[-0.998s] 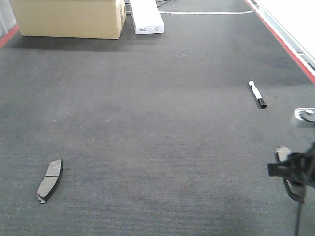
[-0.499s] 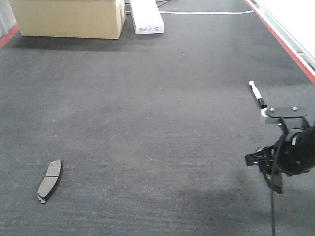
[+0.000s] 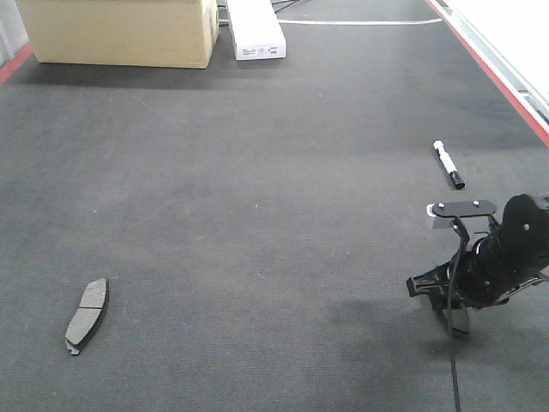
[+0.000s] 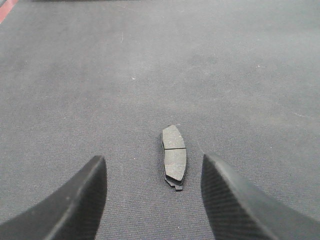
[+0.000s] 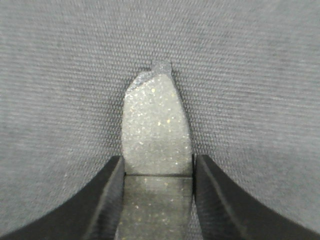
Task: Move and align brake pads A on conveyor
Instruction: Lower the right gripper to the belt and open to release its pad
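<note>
The right gripper (image 5: 158,167) pinches a brake pad (image 5: 156,120) over the conveyor (image 3: 257,172); the left gripper (image 4: 153,162) gapes wide, empty. Next, I think: lay it down straight.

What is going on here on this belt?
The right gripper grips one brake pad by its sides, low over the conveyor near the pen. The left gripper is open and points at a second pad that lies flat on the belt. The pads are far apart, not yet aligned.
</note>
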